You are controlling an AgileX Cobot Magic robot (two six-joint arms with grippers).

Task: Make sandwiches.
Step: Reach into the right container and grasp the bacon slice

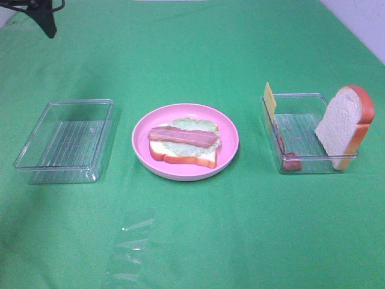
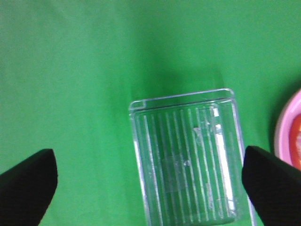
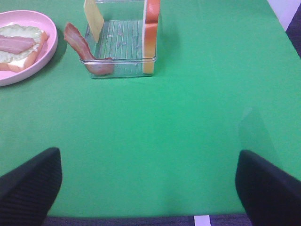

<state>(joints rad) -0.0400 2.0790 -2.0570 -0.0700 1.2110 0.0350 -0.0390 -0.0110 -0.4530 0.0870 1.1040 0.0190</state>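
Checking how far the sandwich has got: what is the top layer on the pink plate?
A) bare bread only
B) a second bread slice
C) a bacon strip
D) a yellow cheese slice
C: a bacon strip lies on the lettuce over the bottom bread slice on the pink plate, while the cheese slice and the other bread slice stand in the right tray.

Around pink plate (image 1: pixel 142 133): clear tray (image 1: pixel 60 173) at nine, second tray (image 1: pixel 313 164) with upright bread (image 1: pixel 344 123) at three; open cloth (image 1: pixel 240 241) at six.
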